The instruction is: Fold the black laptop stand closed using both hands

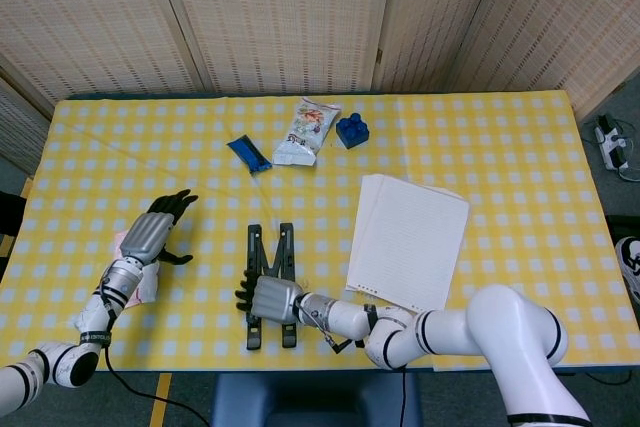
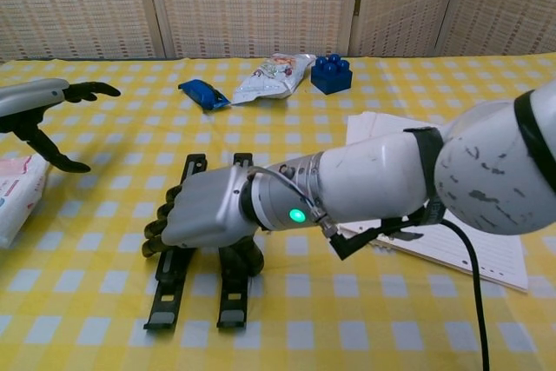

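Note:
The black laptop stand [image 1: 272, 252] lies flat near the table's front edge, its two bars [image 2: 175, 277] side by side and nearly parallel. My right hand [image 1: 268, 299] lies across the middle of the stand, fingers curled over the left bar and thumb hooked round the right bar; it grips the stand [image 2: 232, 288]. The chest view shows the same right hand [image 2: 204, 215] hiding the stand's middle. My left hand [image 1: 155, 231] hovers to the left of the stand, apart from it, fingers spread and holding nothing; it appears as the left hand [image 2: 39, 103] at the chest view's left edge.
A stack of white paper [image 1: 408, 239] lies right of the stand. At the back are a blue wrapper [image 1: 248, 153], a snack bag [image 1: 308, 131] and a blue block [image 1: 351, 130]. A pink packet [image 1: 132, 259] lies under my left forearm.

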Controlling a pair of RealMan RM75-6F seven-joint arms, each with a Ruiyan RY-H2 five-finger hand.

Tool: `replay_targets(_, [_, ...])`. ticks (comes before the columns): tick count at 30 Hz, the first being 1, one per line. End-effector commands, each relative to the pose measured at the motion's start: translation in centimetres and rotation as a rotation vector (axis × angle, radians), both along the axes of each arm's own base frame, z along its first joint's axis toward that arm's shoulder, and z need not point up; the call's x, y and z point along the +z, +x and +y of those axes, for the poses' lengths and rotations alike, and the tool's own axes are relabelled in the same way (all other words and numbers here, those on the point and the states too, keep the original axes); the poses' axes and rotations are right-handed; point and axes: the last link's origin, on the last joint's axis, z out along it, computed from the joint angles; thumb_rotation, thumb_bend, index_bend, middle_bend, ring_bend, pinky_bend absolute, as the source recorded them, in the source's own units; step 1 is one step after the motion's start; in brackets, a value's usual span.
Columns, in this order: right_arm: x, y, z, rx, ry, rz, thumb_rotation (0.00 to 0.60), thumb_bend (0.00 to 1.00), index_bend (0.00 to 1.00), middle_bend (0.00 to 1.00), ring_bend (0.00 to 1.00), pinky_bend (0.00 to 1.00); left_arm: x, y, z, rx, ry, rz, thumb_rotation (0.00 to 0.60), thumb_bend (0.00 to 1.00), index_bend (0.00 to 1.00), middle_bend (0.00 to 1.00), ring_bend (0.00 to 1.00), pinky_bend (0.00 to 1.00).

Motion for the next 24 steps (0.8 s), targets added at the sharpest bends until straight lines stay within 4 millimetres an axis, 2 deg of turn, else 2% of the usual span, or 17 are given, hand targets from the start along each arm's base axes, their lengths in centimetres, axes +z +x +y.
replay_targets(1, [0.0, 0.1, 0.0, 0.002, -0.007, -0.014, 0.6, 0.21, 0.08, 0.13, 0.0, 0.0, 0.0, -0.1, 0.0, 0.001, 0.0, 0.0, 0.6, 0.19, 0.0, 0.0, 0.0, 0.0])
replay_targets(8, [0.1, -0.3, -0.1, -0.007, -0.012, -0.039, 0.6, 0.24, 0.24, 0.25, 0.05, 0.0, 0.0, 0.0, 0.0, -0.004, 0.001, 0.0, 0.6, 0.19, 0.0, 0.0, 0.0, 0.0])
replay_targets(20, [1.2, -0.3, -0.1, -0.001, -0.011, -0.109, 0.6, 0.28, 0.34, 0.31, 0.11, 0.0, -0.1, 0.2, 0.1, -0.009, 0.002, 0.001, 0.6, 0.19, 0.0, 0.0, 0.0, 0.0])
replay_targets(24, [1.7, -0.3, -0.2, -0.002, -0.014, -0.14, 0.6, 0.3, 0.4, 0.36, 0.16, 0.0, 0.0, 0.4, 0.1, -0.011, 0.004, 0.0, 0.6, 0.19, 0.0, 0.0, 0.0, 0.0])
